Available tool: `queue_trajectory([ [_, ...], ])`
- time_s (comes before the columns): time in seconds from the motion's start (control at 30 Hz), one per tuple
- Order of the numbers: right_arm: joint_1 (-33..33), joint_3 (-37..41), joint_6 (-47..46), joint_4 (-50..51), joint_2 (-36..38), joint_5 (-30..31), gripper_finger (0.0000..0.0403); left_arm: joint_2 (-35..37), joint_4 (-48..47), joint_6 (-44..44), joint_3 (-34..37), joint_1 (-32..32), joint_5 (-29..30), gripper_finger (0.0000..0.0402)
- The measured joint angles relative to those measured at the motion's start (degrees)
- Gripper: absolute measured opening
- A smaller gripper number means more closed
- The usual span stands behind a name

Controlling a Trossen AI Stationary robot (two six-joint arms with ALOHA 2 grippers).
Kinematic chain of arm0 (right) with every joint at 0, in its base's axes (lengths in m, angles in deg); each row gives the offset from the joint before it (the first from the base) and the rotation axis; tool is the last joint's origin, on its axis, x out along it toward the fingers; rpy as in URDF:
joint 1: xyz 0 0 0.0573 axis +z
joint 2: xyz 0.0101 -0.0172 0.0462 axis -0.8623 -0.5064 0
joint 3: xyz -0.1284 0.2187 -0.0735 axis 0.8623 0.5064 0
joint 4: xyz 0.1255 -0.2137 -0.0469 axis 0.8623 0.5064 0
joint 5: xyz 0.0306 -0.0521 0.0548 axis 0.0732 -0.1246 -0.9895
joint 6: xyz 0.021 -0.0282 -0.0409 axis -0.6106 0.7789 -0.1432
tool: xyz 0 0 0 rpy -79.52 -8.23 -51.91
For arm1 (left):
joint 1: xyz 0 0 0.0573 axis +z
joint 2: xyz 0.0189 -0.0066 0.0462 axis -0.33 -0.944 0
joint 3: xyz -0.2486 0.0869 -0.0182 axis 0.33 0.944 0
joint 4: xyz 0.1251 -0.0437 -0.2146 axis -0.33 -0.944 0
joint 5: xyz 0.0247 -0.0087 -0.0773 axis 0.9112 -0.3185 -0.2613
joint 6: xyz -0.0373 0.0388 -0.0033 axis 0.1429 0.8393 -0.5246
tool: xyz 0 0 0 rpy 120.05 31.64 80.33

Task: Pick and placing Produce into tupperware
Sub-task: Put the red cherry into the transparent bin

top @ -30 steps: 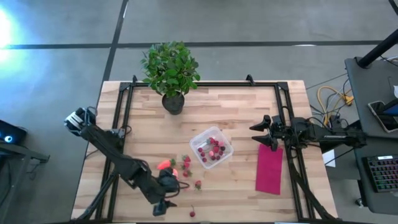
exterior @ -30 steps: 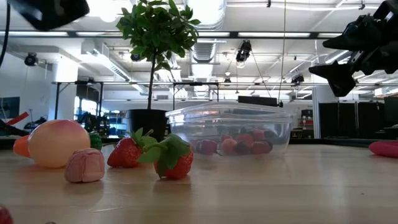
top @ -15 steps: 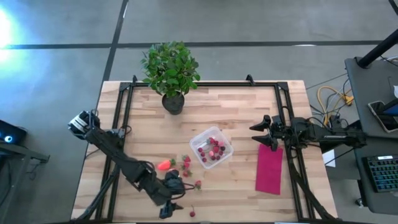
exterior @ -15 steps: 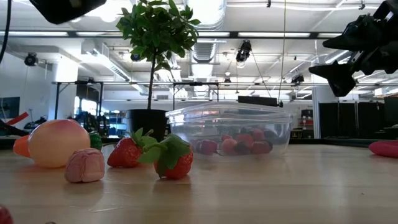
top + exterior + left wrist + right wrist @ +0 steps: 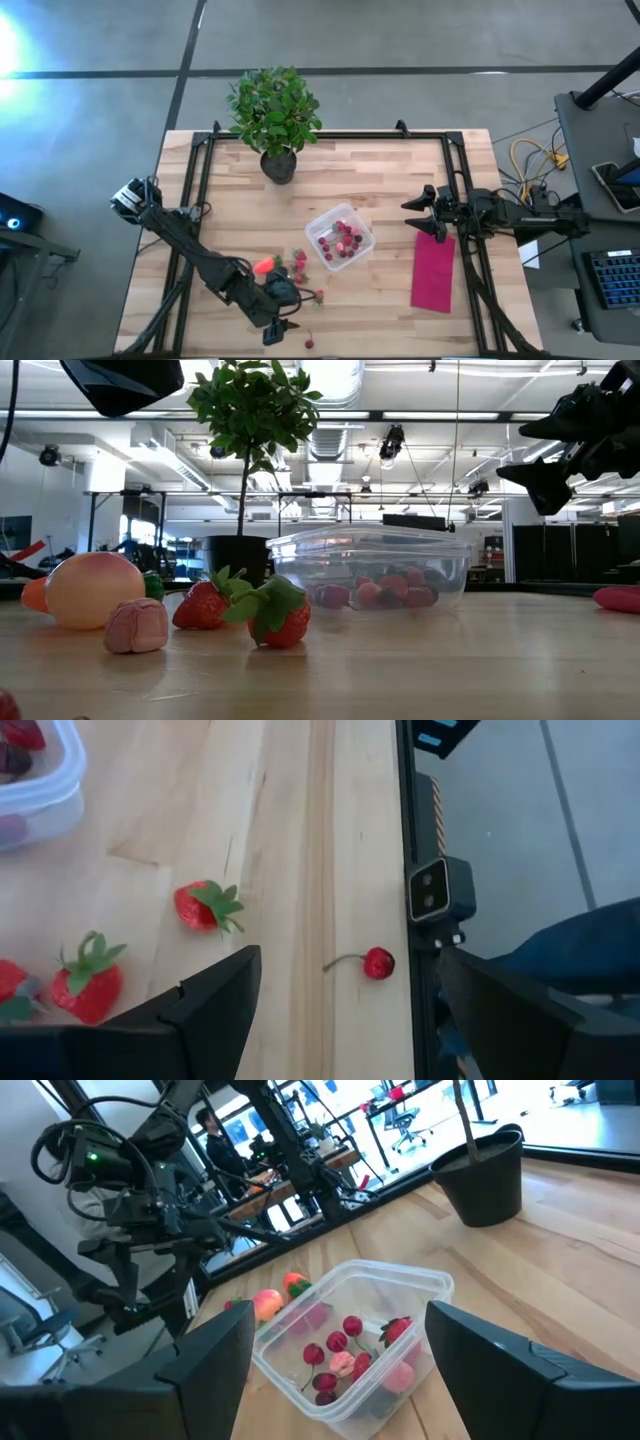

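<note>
The tupperware already holds several berries, but strawberries, a peach and a cherry lie loose beside it, near the part-open, empty left gripper; the right gripper, also part-open and empty, waits apart.

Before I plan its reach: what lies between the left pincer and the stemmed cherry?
Only bare wood between left pincer and cherry, per its wrist view.

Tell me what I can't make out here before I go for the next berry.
- Fruit count in the tupperware: too small in the high view, piled behind the clear wall in the low view.
- Left pincer: its arm covers the loose produce beside it in the high view.
- Cherry at the table's edge: missing from the low view.
- Magenta cloth: cut off by the low view's edge.
</note>
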Motion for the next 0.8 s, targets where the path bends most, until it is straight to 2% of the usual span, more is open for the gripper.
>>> queue_trajectory([
  [0.13, 0.0, 0.0, 0.0, 0.0, 0.0, 0.0, 0.0286, 0.2, -2.3, 0.1, 0.0, 0.0, -3.0, 0.0293],
  [0.2, 0.0, 0.0, 0.0, 0.0, 0.0, 0.0, 0.0286, 0.3, -2.5, -2.6, 0.0, -0.1, -3.4, 0.0293],
  [0.27, 0.0, 0.0, 0.0, 0.0, 0.0, 0.0, 0.0286, 0.5, -2.1, -10.6, 0.0, -0.3, -3.6, 0.0293],
  [0.37, 0.0, 0.0, 0.0, 0.0, 0.0, 0.0, 0.0286, -0.1, -0.4, -27.1, 0.0, -0.5, -4.1, 0.0292],
  [0.57, 0.0, 0.0, 0.0, 0.0, -0.2, 0.0, 0.0286, -3.7, 0.8, -55.5, -0.9, -0.5, 4.4, 0.0281],
  [0.7, 0.0, 0.0, 0.0, -0.5, -0.7, 0.0, 0.0286, -11.2, 0.8, -64.9, -5.9, -0.7, 4.8, 0.0256],
  [0.8, 0.0, 0.0, 0.0, -0.3, -0.9, 0.0, 0.0286, -17.8, 0.8, -68.7, -11.5, -0.9, 0.2, 0.0230],
])
